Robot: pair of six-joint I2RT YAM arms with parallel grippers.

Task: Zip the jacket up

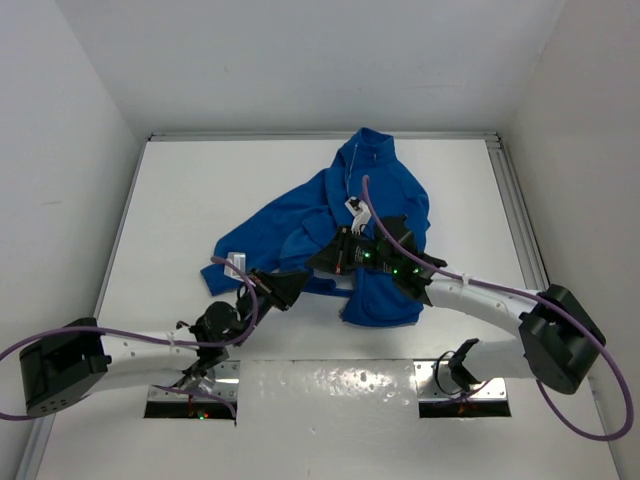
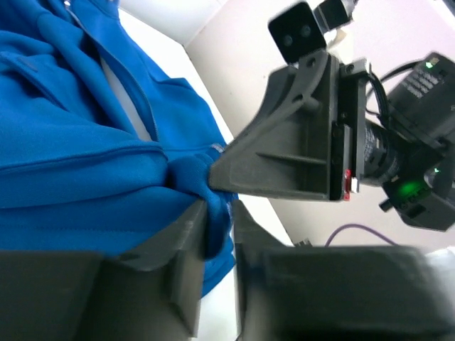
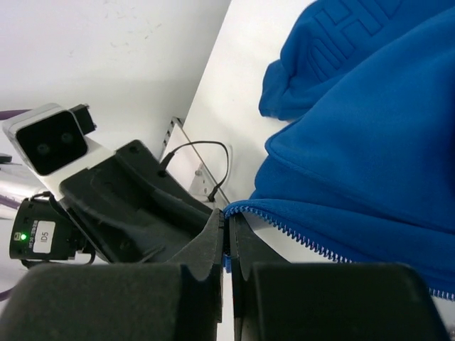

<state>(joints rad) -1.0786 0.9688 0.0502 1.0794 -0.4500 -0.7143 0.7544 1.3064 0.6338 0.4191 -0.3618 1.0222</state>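
Jacket (image 1: 400,190) crumpled on table (image 1: 180,200), from centre toward 1 o'clock, collar at 12. Left gripper (image 2: 219,213) at hem, 7 o'clock side, jaws nearly closed, pinching fabric fold. Right gripper (image 3: 227,222) fully closed on end of zipper teeth (image 3: 284,227).

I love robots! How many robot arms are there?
2. The left arm reaches in from the bottom left, the right arm from the bottom right; both meet at the blue jacket. None seem hidden.

One jacket (image 1: 300,215), its fabric between both sets of jaws. Two grippers: left gripper (image 1: 300,285) and right gripper (image 1: 320,262). One table (image 1: 190,190), beneath the jaws.
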